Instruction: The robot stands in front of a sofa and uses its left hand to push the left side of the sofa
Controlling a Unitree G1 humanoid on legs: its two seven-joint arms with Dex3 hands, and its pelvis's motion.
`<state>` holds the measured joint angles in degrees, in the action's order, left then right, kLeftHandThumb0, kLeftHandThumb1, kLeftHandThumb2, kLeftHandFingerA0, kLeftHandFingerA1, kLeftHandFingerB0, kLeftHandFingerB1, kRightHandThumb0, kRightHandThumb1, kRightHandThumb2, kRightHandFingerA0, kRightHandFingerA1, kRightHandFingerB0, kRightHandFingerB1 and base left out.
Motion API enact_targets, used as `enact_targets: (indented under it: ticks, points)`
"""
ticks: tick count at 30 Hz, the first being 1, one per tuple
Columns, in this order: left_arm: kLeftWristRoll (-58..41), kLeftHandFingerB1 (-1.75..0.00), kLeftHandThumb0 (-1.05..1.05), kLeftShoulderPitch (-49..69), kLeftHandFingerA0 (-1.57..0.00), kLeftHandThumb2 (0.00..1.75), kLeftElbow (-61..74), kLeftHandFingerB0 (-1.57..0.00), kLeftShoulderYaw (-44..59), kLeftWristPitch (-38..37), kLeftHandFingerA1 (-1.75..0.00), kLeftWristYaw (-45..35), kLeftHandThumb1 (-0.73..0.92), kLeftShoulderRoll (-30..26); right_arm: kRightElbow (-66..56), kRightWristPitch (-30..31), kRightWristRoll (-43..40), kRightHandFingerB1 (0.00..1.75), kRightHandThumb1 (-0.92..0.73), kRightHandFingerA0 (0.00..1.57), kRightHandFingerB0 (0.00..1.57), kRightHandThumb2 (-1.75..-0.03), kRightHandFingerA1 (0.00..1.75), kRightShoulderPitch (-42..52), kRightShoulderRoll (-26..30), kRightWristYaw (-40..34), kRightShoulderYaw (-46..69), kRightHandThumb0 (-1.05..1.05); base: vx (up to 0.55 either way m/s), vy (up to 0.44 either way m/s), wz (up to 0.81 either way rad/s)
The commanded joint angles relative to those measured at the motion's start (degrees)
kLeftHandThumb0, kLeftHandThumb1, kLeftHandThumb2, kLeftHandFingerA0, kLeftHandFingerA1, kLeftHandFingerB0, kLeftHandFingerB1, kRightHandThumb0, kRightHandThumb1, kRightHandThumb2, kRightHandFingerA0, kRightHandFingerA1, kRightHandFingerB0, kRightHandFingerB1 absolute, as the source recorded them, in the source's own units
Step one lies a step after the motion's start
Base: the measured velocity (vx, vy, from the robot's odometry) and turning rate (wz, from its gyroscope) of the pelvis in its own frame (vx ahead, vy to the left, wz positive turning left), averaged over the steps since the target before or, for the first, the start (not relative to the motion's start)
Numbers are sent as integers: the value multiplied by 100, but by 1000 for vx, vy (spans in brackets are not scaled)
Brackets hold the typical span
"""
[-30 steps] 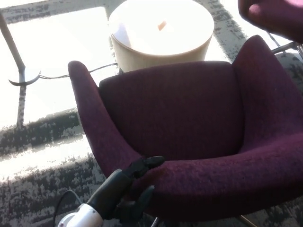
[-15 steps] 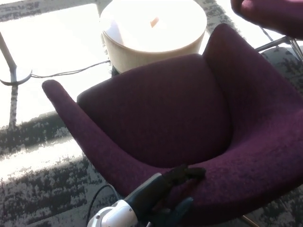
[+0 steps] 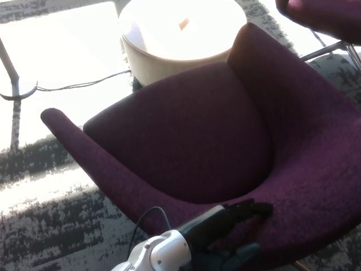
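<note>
The dark purple upholstered shell-shaped sofa [image 3: 225, 135] fills the centre and right of the frame, angled with its left arm pointing to the left edge. The push looks well underway: the robot's black left hand [image 3: 228, 234], at lower centre, presses the sofa's near rim with fingers spread, grasping nothing. Compared with a second ago the sofa has swung round, its left arm tip lower and further left, and the hand has travelled rightward along the rim. Behind, at upper centre, stands a round cream side table [image 3: 180, 39]; the right hand is out of sight.
</note>
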<state>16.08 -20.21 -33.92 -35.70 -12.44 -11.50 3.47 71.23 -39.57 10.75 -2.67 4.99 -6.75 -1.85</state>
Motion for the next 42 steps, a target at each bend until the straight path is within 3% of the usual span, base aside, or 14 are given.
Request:
enact_targets:
  ticks: [1, 3, 4, 5, 9, 10, 12, 15, 16, 17, 31, 42]
  points:
    - [212, -39, -89, -87, -18, 114, 4, 0, -199, 67, -55, -126, 73, 399, -38, 118, 181, 37, -88, 55, 48, -67, 39, -52, 117, -321, -104, -54, 0, 0, 0]
    - [287, -39, -90, -155, -13, 110, -25, -4, -263, 185, -52, -165, 73, 517, -38, 51, 513, 41, -88, 62, 57, -67, 46, -66, 208, -696, -351, -50, 0, 0, 0]
    - [323, -33, -91, -196, -19, 117, -107, 0, -309, 202, -56, -199, 74, 568, -138, 312, 1195, 40, -86, 62, 62, -67, 42, -95, 353, -1535, -853, -51, 0, 0, 0]
    - [332, -33, -90, -208, -16, 117, -107, 0, -327, 254, -54, -236, 73, 584, -142, 343, 1258, 40, -86, 62, 62, -67, 42, -98, 371, -1661, -946, -51, 0, 0, 0]
    - [355, -30, -91, -220, -11, 118, -195, 0, -348, 228, -53, -205, 74, 634, -129, 353, 1216, 40, -86, 62, 62, -67, 42, -94, 393, -1783, -1091, -51, 0, 0, 0]
    - [357, -22, -93, -255, -1, 121, -277, -8, -358, 232, -49, -205, 75, 687, -126, 357, 1211, 40, -86, 62, 62, -67, 42, -101, 394, -1809, -1122, -51, 0, 0, 0]
    - [340, -22, -95, -336, 0, 122, -445, -9, -361, 215, -48, -215, 76, 790, -122, 365, 1206, 40, -86, 62, 62, -67, 42, -121, 399, -1855, -1166, -51, 0, 0, 0]
    - [370, -24, -90, -418, 0, 122, -617, 0, -387, 107, -48, -191, 74, 852, -111, 369, 1207, 40, -86, 62, 62, -67, 42, -128, 407, -1930, -1226, -51, 0, 0, 0]
    - [391, -26, -102, -469, 0, 82, -693, 0, -400, 64, -50, -173, 92, 872, -105, 372, 1210, 40, -86, 62, 62, -67, 42, -142, 407, -1949, -1235, -51, 0, 0, 0]
    - [440, -24, -94, -520, -2, 129, -773, 0, -438, -4, -46, -131, 79, 894, -102, 371, 1213, 40, -86, 62, 62, -67, 42, -148, 413, -1965, -1243, -51, 0, 0, 0]
    - [544, -21, -101, -631, -2, 137, -950, 0, -551, -189, -42, -83, 92, 936, -63, 378, 1241, 40, -86, 62, 62, -67, 42, -181, 416, -2057, -1275, -51, 0, 0, 0]
    - [478, -19, -100, -511, -2, 133, -892, 0, -526, -200, -40, -133, 91, 916, -44, 370, 1245, 40, -86, 62, 62, -67, 42, -153, 415, -2071, -1266, -51, 0, 0, 0]
